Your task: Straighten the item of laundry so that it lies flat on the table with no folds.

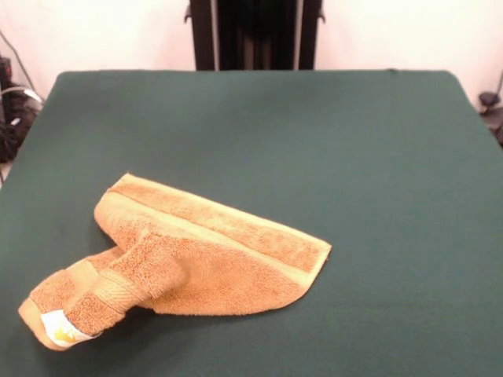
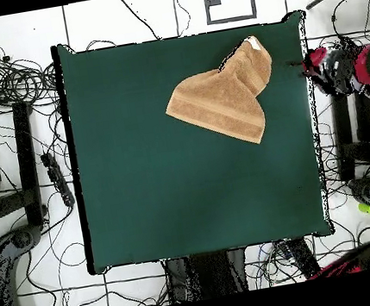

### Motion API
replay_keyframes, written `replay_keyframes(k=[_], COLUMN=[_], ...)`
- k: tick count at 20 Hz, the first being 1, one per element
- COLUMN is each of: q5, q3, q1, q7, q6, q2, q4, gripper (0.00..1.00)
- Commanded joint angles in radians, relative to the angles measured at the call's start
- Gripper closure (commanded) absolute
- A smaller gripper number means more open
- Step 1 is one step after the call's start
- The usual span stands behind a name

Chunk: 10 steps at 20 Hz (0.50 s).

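towel (image 1: 196,251) bunched at tagged corner near table (image 1: 314,133) edge. arm moving off to the side; finger state can't be told. risk: pulling the bunched end drags the whole cloth off the edge.

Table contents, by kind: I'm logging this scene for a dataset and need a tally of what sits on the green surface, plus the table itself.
Towel: 1, orange-tan, bunched and folded at one end
White tag: 1, on the towel's bunched end
Table: 1, dark green
Total: 3
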Motion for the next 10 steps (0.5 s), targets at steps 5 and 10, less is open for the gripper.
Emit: replay_keyframes(k=[5, 10], q5=[-0.132, -0.144], q3=[0.038, -0.029], q1=[0.154, 0.233], q7=[-0.17, -0.025], q6=[-0.247, -0.238], q2=[0.011, 0.007], q4=[0.18, 0.115], gripper=[0.0, 0.0])
